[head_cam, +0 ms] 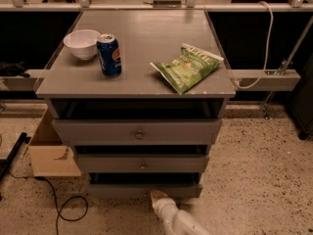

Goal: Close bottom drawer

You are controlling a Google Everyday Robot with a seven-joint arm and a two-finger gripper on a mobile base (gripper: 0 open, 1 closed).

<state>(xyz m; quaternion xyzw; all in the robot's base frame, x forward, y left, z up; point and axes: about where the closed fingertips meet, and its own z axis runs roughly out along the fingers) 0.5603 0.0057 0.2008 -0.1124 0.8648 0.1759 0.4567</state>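
Note:
The bottom drawer (117, 190) is the lowest of three grey drawers in the cabinet. It has a slim flat front and stands pulled out a little, with a dark gap above it. My gripper (158, 197) comes up from the bottom edge on a white arm (173, 219). Its tan tip is against the middle of the bottom drawer's front. The drawer's knob shows just left of the gripper's tip.
The middle drawer (143, 163) and the top drawer (138, 132) also stand partly open. On the cabinet top are a white bowl (81, 43), a blue can (109, 55) and a green chip bag (188, 66). A cardboard box (51, 153) and a black cable (63, 209) lie on the floor at left.

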